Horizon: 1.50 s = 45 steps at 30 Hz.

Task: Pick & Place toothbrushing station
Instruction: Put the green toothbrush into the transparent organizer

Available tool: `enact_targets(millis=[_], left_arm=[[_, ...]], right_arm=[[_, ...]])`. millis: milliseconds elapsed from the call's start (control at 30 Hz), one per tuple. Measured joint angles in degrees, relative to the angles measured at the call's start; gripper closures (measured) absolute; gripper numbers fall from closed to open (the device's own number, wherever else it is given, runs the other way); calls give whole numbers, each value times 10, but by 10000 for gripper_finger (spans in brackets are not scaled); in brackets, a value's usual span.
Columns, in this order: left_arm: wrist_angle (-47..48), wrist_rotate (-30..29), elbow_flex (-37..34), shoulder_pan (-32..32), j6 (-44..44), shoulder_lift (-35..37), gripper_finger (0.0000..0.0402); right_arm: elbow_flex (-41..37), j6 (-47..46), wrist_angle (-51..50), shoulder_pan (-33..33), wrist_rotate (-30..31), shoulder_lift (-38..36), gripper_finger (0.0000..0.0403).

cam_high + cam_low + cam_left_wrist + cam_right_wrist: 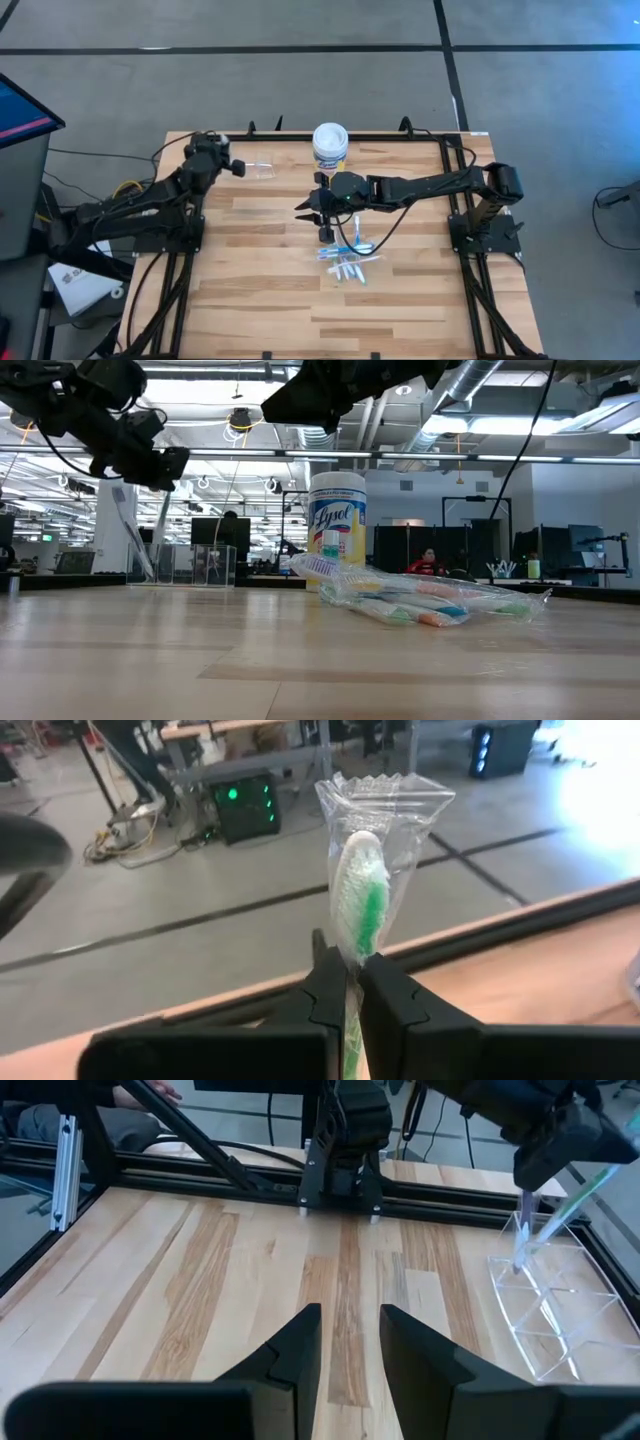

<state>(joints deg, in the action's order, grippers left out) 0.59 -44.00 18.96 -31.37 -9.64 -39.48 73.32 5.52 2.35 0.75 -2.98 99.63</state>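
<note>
My left gripper (238,167) is at the far left of the table, shut on a green-and-white toothbrush in a clear wrapper (362,890). It is beside a clear plastic holder with dividers (263,166), which also shows in the right wrist view (545,1312). My right gripper (303,210) is open and empty above mid-table, its fingers (300,1342) pointing toward the table's left edge. A pile of wrapped toothbrushes and small tubes (348,258) lies on the table just near-right of it and shows in the low view (425,600). My left gripper pinches the wrapped toothbrush between its two fingers partway along its length (353,970). The green-and-white end and the wrapper's crimped end (385,790) stick out past the fingertips. The brush hangs slanting down toward the holder (135,540). I cannot tell whether its lower end touches it.
A white-lidded, yellow-labelled round tub (330,145) stands at the far middle of the table, just behind my right gripper. Black frame rails (455,190) run along the table's sides and far edge. Bare wood lies toward the near edge (300,310).
</note>
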Motion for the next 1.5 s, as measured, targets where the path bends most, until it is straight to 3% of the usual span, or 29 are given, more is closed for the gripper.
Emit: enact_targets(millis=[433, 800, 1500], left_arm=[[38, 39, 0, -32, -32, -2, 397], [36, 44, 0, -32, -48, -71, 393], [30, 22, -1, -32, -46, -77, 312]], right_arm=[[0, 0, 0, 0, 0, 0, 308], [0, 0, 0, 0, 0, 0, 308], [0, 0, -3, 0, 0, 0, 308]])
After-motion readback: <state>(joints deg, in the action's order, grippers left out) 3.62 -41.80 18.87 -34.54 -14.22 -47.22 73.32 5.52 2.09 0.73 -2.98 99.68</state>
